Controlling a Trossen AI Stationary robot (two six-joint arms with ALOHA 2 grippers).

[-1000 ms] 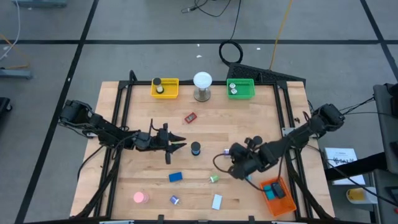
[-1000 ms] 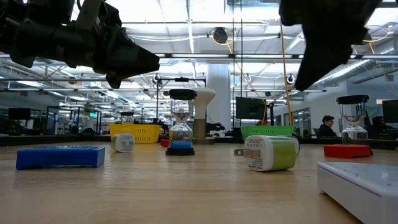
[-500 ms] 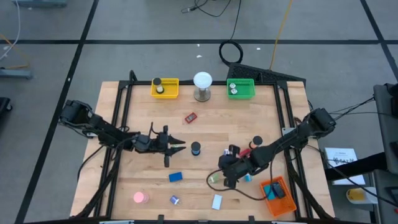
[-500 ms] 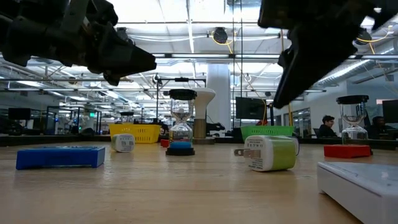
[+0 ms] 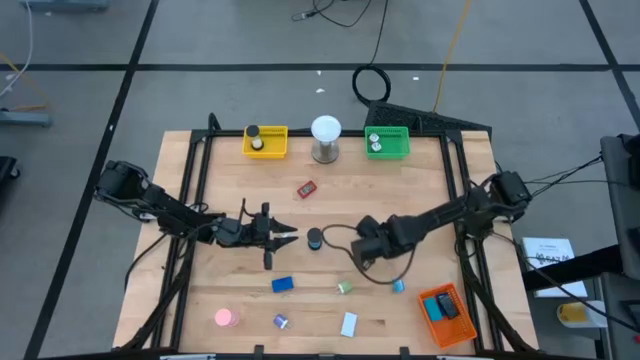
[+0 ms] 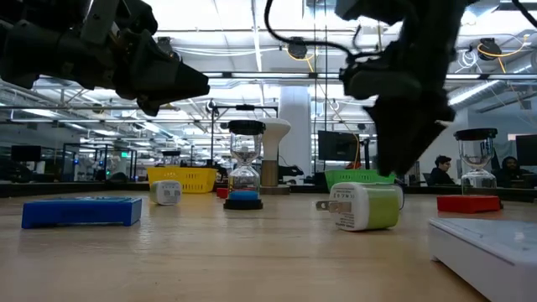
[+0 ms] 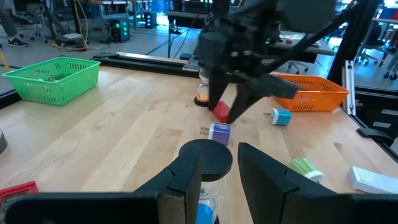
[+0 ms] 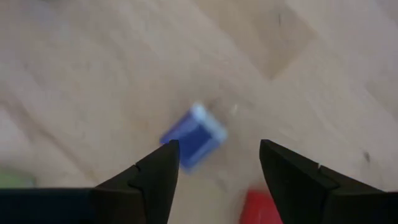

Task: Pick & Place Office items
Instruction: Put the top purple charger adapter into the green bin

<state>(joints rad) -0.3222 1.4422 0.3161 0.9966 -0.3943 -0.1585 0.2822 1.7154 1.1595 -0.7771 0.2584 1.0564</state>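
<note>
Wooden table (image 5: 230,175): carries all items; yellow tray (image 5: 266,141), white ball on a metal stand (image 5: 325,137) and green tray (image 5: 388,143) along the far edge, orange tray (image 5: 446,315) at the near right corner.

Right gripper (image 5: 357,250): mid-table, fingers spread apart, holding nothing; below and between them lies a small blue-and-white block (image 8: 193,135), with a red block (image 8: 261,207) just beside it.

Left gripper (image 5: 290,235): left of centre, fingers parted and empty, its tips close to the black round cap (image 5: 315,238) of a small hourglass-like item.

Office items, loose on the table: blue block (image 5: 282,285) near the front; white block (image 5: 348,323) at the front edge; pink disc (image 5: 224,318) front left; green-and-white plug-in charger; light-blue plug-in charger; small blue piece (image 5: 281,321); red block (image 5: 305,188) toward the back.
</note>
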